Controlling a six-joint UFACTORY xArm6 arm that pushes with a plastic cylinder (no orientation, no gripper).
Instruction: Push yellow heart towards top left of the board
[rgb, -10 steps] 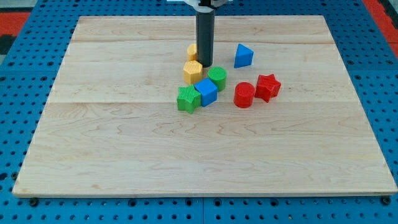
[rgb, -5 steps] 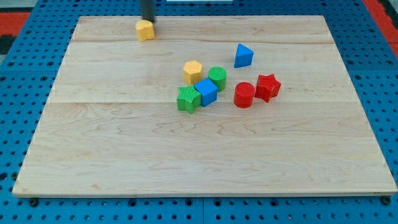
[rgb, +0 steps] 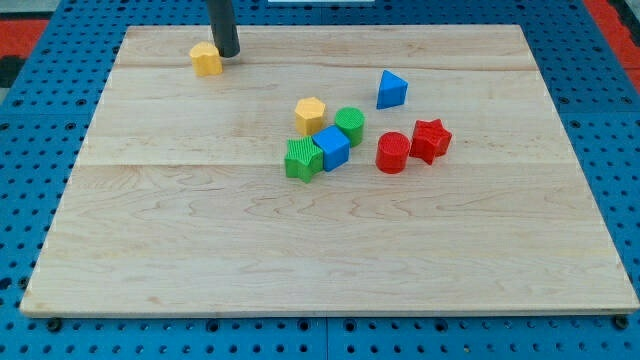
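My tip (rgb: 228, 54) stands just right of the yellow heart block (rgb: 207, 60), near the wooden desk's (rgb: 200, 250) top-left corner. The other blocks cluster mid-desk, well apart.

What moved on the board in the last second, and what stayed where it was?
My tip pushed the yellow heart out of the cluster, up toward the view's top left; it now sits just right of the heart. The other seven blocks stayed put.

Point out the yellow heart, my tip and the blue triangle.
yellow heart (rgb: 206, 60): camera view, middle of its top face.
my tip (rgb: 229, 54): camera view, the rod's very end, just right of the heart.
blue triangle (rgb: 391, 90): camera view, centre of its front face.
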